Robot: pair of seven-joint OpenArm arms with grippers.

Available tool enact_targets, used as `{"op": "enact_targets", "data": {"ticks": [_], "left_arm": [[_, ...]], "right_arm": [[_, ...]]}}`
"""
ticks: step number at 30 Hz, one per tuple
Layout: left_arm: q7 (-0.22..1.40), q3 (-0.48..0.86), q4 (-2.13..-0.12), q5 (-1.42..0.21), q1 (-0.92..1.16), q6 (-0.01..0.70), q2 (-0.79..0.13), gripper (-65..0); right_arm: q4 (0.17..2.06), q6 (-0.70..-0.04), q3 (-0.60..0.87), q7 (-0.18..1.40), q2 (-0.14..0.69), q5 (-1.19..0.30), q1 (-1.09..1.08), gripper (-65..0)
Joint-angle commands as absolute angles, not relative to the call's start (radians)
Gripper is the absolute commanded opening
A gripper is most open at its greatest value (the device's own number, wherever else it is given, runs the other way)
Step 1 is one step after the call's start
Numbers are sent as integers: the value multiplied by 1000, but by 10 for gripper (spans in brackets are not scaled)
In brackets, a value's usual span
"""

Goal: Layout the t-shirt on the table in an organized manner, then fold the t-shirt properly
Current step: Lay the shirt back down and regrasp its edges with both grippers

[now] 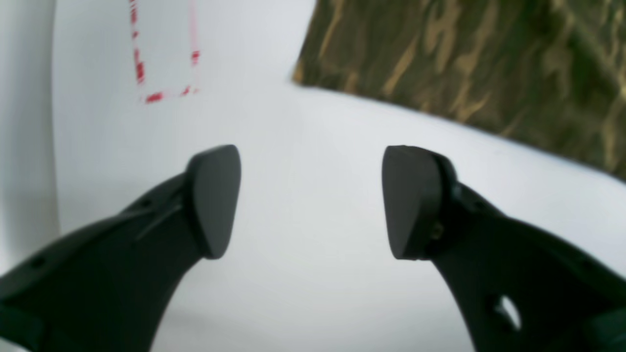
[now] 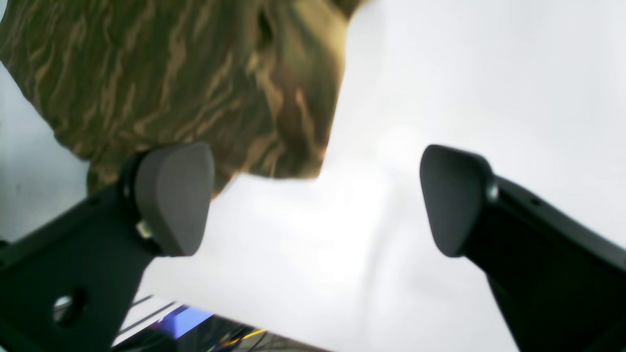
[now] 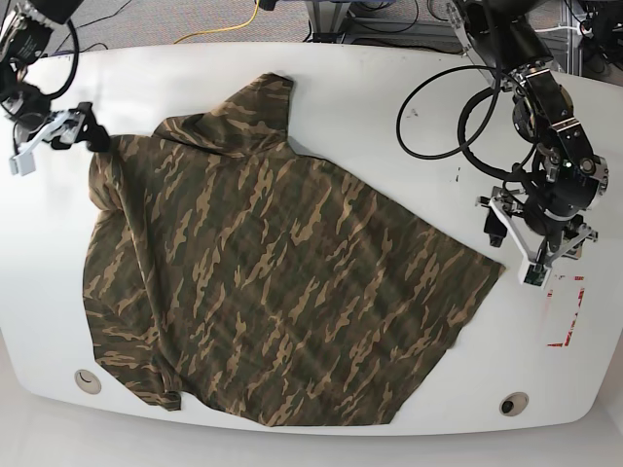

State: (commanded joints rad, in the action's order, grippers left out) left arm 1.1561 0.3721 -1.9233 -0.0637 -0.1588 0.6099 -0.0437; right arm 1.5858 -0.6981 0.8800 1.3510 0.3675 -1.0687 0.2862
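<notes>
The t-shirt (image 3: 273,282) (soft, limp, likely bunching) is lying spread on the desk (image 3: 321,73), inviting corner grips, while left hand (image 1: 313,200) and right hand (image 2: 313,198) are hovering apart, empty.

the base view is bright, evenly lit and sharp, with only soft, faint shadows under the t-shirt (image 3: 273,282). the glossy white table (image 3: 341,83) bows at its edges from wide-angle distortion. both wrist views are soft and smeared: the camouflage print blurs into streaks, the red marks (image 1: 146,68) look broken, and the table blows out to near-white glare in the right wrist view.
</notes>
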Motion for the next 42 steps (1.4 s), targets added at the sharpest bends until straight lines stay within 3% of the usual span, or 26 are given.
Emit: {"op": "enact_targets", "data": {"ticks": [11, 33, 42], "left_arm": [[1109, 361, -1870, -65, -162, 610, -44, -206], [1107, 369, -1871, -67, -160, 610, -71, -206], [1107, 367, -1871, -67, -162, 610, -73, -206]], "right_arm": [[1643, -698, 877, 1351, 223, -1066, 321, 0], [1517, -698, 816, 1349, 182, -975, 180, 0], [1517, -698, 760, 1349, 127, -983, 180, -2]]}}
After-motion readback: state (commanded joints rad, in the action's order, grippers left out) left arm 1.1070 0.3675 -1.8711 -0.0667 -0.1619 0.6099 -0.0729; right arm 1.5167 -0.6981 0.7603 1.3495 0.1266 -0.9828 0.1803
